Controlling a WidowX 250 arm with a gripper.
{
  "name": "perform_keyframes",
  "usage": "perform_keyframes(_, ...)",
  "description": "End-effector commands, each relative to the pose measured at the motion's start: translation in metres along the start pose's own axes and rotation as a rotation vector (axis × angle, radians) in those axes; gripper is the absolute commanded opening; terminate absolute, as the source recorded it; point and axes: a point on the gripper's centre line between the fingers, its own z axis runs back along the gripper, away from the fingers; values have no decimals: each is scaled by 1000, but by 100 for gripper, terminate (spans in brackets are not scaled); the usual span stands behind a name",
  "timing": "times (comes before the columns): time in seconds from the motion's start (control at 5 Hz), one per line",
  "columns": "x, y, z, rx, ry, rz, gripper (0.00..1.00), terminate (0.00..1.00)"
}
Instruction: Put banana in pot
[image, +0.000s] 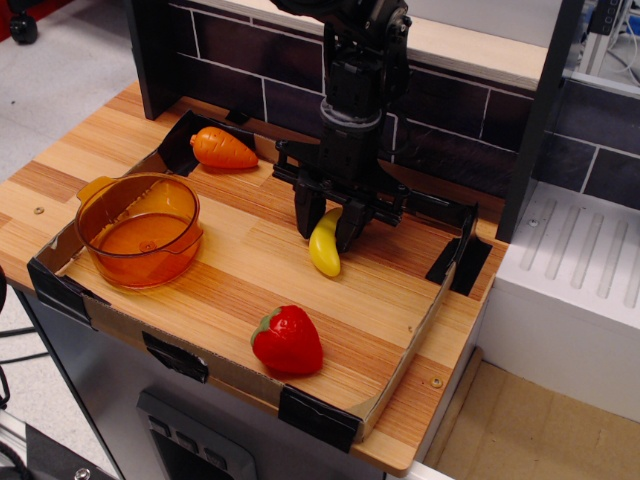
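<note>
The yellow toy banana (324, 247) lies on the wooden board near the middle right, its upper end between my two black fingers. My gripper (328, 226) stands straight down over it with the fingers closed against the banana's top part. The banana's lower end still looks down at the board. The translucent orange pot (140, 229) stands at the left of the board, empty, well to the left of the gripper.
An orange toy carrot (223, 148) lies at the back left. A red toy strawberry (287, 340) lies near the front edge. A low cardboard rim (420, 330) with black tape corners borders the board. A dark brick wall stands behind.
</note>
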Motion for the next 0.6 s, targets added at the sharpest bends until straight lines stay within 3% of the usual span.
perform_keyframes(0.0, 6, 0, 38, -33, -70, 20, 0, 0)
perform_keyframes(0.4, 0, 16, 83, -67, -143, 149, 0, 0)
